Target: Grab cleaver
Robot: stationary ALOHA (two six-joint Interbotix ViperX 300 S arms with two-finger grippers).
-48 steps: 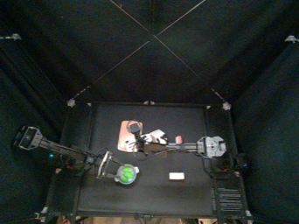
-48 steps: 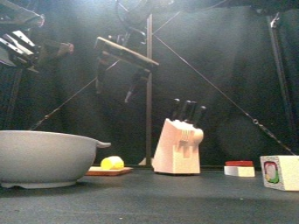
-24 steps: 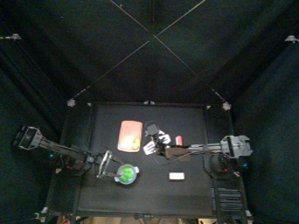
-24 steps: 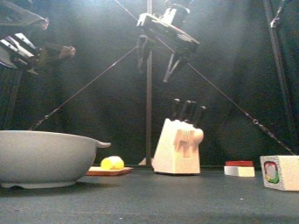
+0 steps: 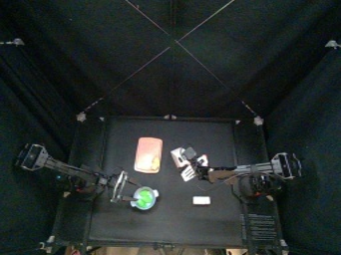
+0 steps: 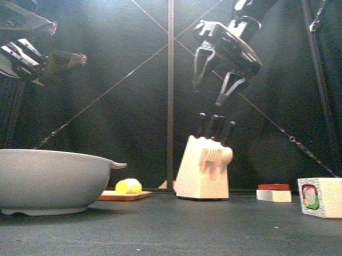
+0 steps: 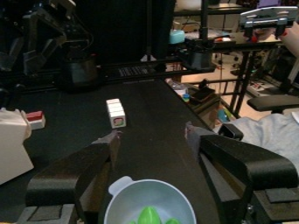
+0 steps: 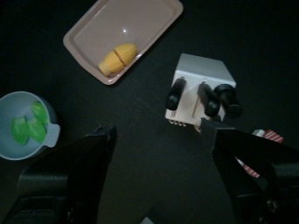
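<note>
A pale wooden knife block [image 6: 205, 167] stands mid-table, with three black handles [image 6: 214, 125] sticking up from it. I cannot tell which handle is the cleaver's. My right gripper [image 6: 214, 86] hangs open and empty a little above the handles. In the right wrist view the block [image 8: 194, 80] lies between and beyond my spread jaws [image 8: 163, 175]. From the top the block [image 5: 185, 159] sits just left of the right gripper [image 5: 204, 171]. My left gripper [image 7: 163, 166] is open and empty, resting above the bowl at the table's left.
A grey bowl [image 6: 51, 178] with green pieces [image 7: 149, 214] stands front left. A pink board [image 5: 148, 154] carries a corn cob. A red and white block [image 6: 274, 192] and a white cube [image 6: 318, 196] stand at the right.
My right gripper has swung right, from above the board to just over the knife block, and has stayed at about the same height. The left arm has not moved.
</note>
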